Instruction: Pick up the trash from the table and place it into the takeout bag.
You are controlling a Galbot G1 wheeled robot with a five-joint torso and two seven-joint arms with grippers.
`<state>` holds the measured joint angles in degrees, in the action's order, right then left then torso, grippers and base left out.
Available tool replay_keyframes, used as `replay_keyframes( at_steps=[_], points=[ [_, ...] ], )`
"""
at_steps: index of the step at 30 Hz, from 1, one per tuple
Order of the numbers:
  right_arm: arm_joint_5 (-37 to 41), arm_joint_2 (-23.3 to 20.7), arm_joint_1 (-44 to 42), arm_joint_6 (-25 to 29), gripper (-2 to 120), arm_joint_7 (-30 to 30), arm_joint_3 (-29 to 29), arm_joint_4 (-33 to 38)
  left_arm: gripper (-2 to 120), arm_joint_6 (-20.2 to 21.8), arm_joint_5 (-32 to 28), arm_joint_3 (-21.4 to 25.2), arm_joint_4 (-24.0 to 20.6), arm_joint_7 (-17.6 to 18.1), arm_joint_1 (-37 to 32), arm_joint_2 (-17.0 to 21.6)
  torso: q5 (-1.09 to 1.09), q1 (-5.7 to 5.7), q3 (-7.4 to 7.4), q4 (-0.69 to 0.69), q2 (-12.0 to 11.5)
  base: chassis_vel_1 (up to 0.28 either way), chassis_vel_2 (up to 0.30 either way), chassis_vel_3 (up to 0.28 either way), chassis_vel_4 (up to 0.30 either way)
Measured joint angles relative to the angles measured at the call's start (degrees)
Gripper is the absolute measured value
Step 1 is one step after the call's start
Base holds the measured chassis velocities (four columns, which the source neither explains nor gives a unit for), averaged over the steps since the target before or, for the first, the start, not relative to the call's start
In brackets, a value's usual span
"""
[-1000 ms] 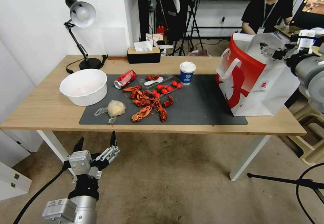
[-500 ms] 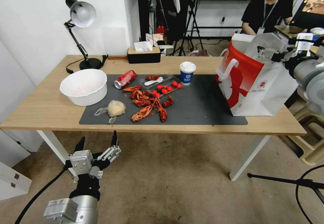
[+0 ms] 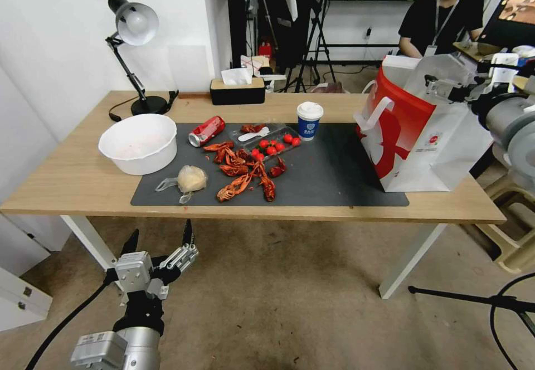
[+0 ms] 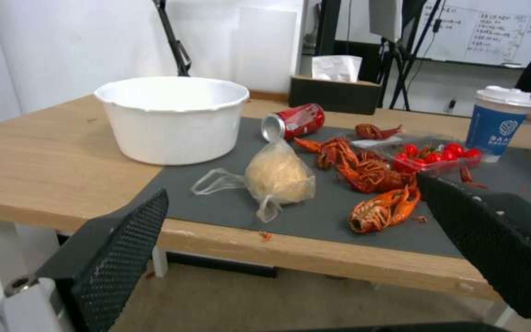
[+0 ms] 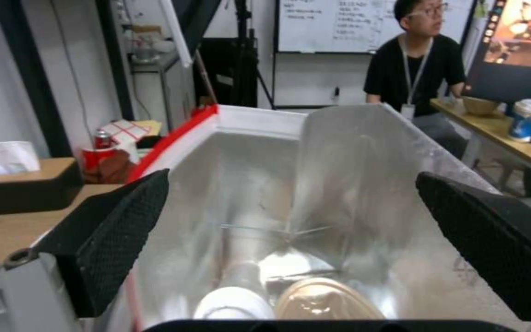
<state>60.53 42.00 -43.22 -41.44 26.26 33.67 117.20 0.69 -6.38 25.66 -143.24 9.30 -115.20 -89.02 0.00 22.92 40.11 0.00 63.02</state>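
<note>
On the table (image 3: 72, 180) lie a red soda can (image 3: 207, 131) on its side, a small clear bag with a pale lump (image 3: 191, 179) and an upright blue white-lidded paper cup (image 3: 309, 120). The red-and-white takeout bag (image 3: 412, 136) stands at the table's right end. My right gripper (image 3: 443, 84) hangs open over the bag's mouth, holding nothing. In the right wrist view it (image 5: 293, 175) looks into the foil lining, where a beige dish (image 5: 327, 299) and a clear cup (image 5: 235, 302) lie at the bottom. My left gripper (image 3: 160, 230) is open in front of the table's front edge, facing the lump bag (image 4: 278, 177).
A big white bowl (image 3: 139, 142) stands left on the table; red crayfish shells (image 3: 245, 172) and a clear tray of tomatoes (image 3: 270, 146) lie on the dark mat (image 3: 334, 175). A desk lamp (image 3: 134, 30) and tissue box (image 3: 237, 88) sit at the back.
My right gripper has shifted a little to the left over the bag's mouth, and the bag's top leans slightly with it. The left gripper has sunk slightly.
</note>
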Motion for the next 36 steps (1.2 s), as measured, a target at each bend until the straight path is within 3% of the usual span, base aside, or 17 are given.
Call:
replay_keyframes(
  at_steps=[7, 10, 13, 17, 25, 36],
  points=[
    [-3.39, 0.77, -3.59, 6.28, 100, -6.31, 0.47, 2.41, 100, -0.11, 0.08, 0.09, 0.00, -0.04, -0.20, -0.16, -0.01, 0.00, 0.00, 0.00, 0.00, 0.000, 0.000, 0.000, 0.000],
    [-5.75, 1.20, -6.37, 11.11, 100, -9.93, 0.52, 3.73, 100, -0.24, 0.06, 0.19, 0.00, -0.03, -0.21, -0.30, 0.00, 0.00, 0.00, 0.00, 0.00, 0.000, 0.000, 0.000, 0.000],
    [-8.82, 2.26, -11.31, 20.03, 100, -14.67, -0.16, 5.79, 100, -0.28, 0.14, 0.06, 0.00, -0.08, 0.09, -0.76, 0.00, 0.00, 0.00, -0.01, 0.00, 0.000, 0.000, 0.000, 0.000],
    [-11.86, 4.01, -15.27, 26.33, 100, -16.79, -1.00, 7.26, 100, -0.38, 0.16, -0.03, 0.00, -0.18, 0.49, -0.96, 0.00, 0.00, 0.00, 0.00, 0.00, 0.000, 0.000, 0.000, 0.000],
    [-18.69, 7.45, -23.17, 32.56, 100, -18.00, -1.20, 9.70, 100, -0.43, -0.34, 0.46, 0.03, -0.21, 1.48, -0.37, -0.01, 0.00, -0.01, 0.00, 0.00, 0.000, 0.000, 0.000, 0.000],
    [-30.88, 17.89, -42.78, 49.93, 100, -20.53, -0.55, 10.85, 100, -0.10, -1.66, 0.71, 0.95, -0.32, 2.94, 0.81, 0.00, -0.01, -0.01, -0.01, 0.00, 0.000, 0.000, 0.000, 0.000]
  ],
)
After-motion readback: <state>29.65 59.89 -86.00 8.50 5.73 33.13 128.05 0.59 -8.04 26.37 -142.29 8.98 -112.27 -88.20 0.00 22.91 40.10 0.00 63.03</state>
